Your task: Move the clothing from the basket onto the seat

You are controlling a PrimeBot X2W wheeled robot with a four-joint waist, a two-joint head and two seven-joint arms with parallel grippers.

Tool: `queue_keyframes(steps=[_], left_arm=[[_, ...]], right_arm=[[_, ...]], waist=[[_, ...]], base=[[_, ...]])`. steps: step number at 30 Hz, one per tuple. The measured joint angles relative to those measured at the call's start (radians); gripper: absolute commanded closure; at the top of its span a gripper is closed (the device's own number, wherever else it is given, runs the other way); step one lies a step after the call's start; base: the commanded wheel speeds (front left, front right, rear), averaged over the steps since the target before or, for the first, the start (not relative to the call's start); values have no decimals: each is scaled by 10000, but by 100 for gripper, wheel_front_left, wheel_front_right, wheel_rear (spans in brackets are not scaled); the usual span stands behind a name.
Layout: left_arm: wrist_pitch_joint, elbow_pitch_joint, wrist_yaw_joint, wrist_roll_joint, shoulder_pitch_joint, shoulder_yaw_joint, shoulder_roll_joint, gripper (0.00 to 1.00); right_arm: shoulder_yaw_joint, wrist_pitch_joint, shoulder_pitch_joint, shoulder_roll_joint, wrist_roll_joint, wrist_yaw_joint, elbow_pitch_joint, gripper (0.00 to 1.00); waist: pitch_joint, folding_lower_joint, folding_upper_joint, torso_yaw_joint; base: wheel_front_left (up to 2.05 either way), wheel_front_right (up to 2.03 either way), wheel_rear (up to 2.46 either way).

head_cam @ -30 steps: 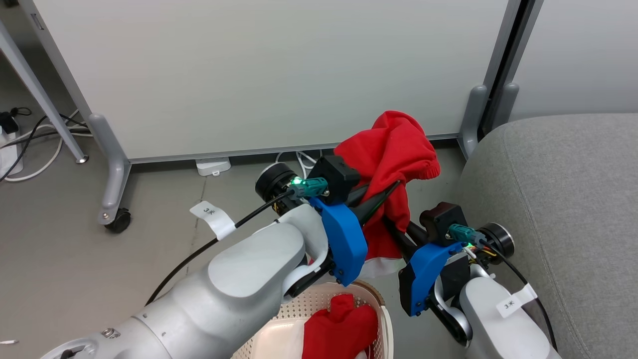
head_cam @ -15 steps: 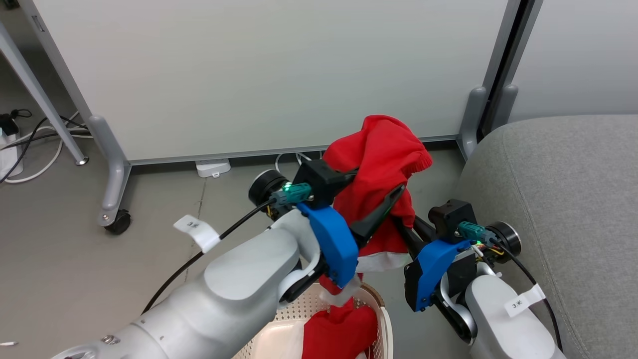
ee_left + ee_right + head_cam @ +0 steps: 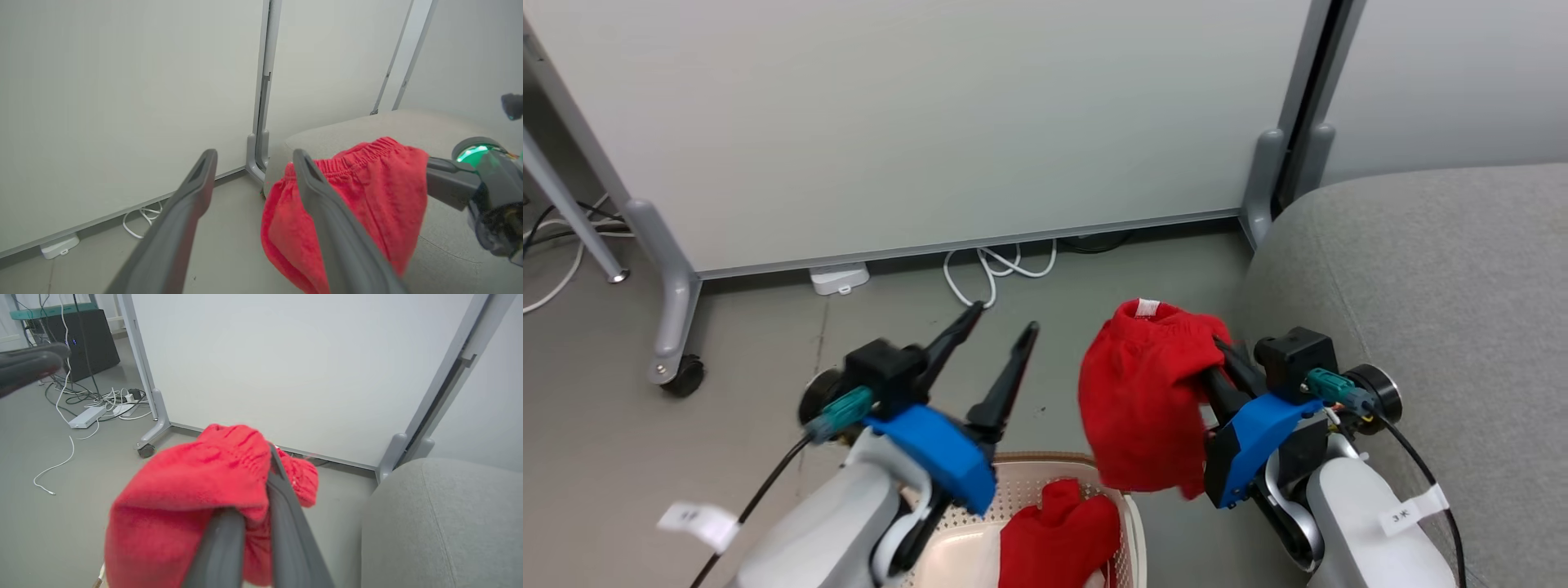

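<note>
A red knit garment [image 3: 1143,400] hangs above the floor between the basket and the seat, with my right gripper [image 3: 1215,359] shut on its upper edge. In the right wrist view the cloth [image 3: 196,486] drapes over the closed fingers [image 3: 286,514]. My left gripper [image 3: 1003,320] stands open and empty, to the left of the garment and above the basket. Between its spread fingers [image 3: 192,192] in the left wrist view is the floor, and the garment [image 3: 367,196] is to the right. A second red garment [image 3: 1058,539] lies in the cream basket [image 3: 1021,478]. The grey seat [image 3: 1421,261] is at right.
A white partition panel [image 3: 931,122] on castor feet [image 3: 682,374] stands behind. White cables [image 3: 996,265] and a power block [image 3: 837,278] lie at its base. More cables and a power strip [image 3: 86,416] are on the grey floor to the left.
My left gripper has let go of the red garment, opened and swung left. The garment now hangs lower from the right gripper alone. The head camera has shifted too.
</note>
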Motion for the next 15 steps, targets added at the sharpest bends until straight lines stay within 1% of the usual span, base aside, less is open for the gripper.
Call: queue_keyframes(steps=[4,7,11,15], left_arm=[[-2,-1072,174,1064,1332,1528,374,0],[0,-1693,209,1751,2286,2493,466,0],[-4,-2173,104,2447,3183,3498,403,0],[-2,-2351,-69,2959,3715,4151,201,0]], right_arm=[[-140,-15,272,0,82,0,-525,100],[-130,-23,478,0,178,0,-905,100],[-107,-10,687,0,257,0,-1386,100],[-123,6,864,-2,330,0,-1793,100]], waist=[[121,0,0,-392],[238,0,0,-789],[422,0,0,-1414],[629,0,0,-2094]], base=[[0,0,0],[0,0,0],[0,0,0],[0,0,0]])
